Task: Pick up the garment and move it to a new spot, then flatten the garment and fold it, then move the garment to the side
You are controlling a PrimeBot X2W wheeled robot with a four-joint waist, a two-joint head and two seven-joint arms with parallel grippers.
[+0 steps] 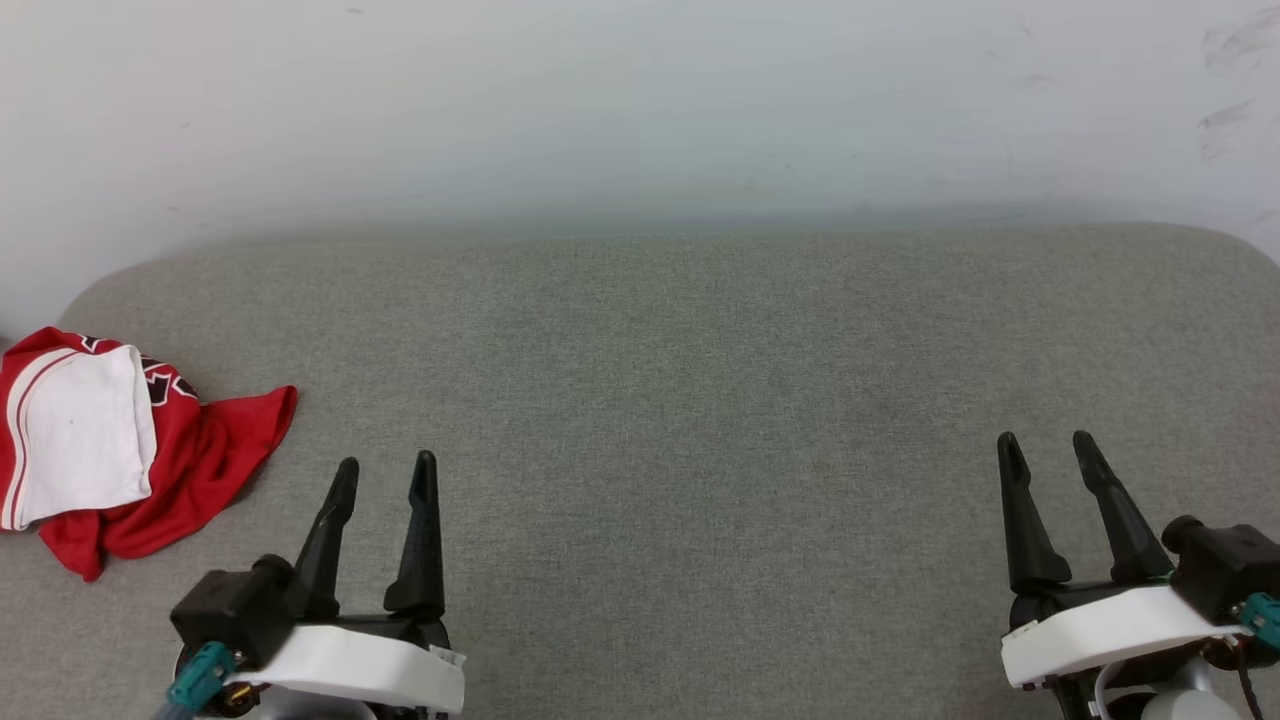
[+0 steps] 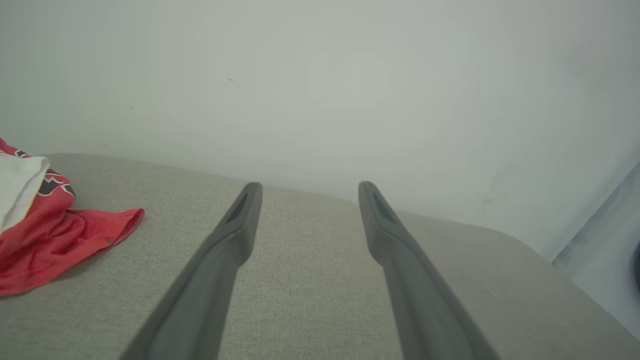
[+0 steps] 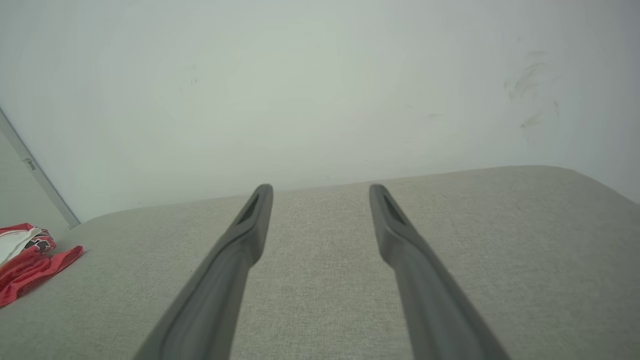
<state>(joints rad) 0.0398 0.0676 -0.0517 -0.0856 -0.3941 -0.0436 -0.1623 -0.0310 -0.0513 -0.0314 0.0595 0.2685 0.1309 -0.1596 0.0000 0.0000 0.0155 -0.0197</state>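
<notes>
The left end effector (image 1: 386, 460) and right end effector (image 1: 1045, 437) stand released and empty. Behind, a plain white wall (image 1: 640, 100) backs the broad grey fabric-covered table (image 1: 700, 400) with rounded corners. The crumpled red jersey shirt (image 1: 120, 450) with a white sleeve lies at its left end, near the left end effector. The right wrist view adds a thin grey strip (image 3: 45, 179) slanting down the wall.

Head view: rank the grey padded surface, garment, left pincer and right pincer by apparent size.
1. grey padded surface, by far largest.
2. garment, crumpled at the left edge, partly cropped.
3. left pincer and right pincer: alike, unranked; nearer the camera and cropped, so barely smaller than the garment.
</notes>
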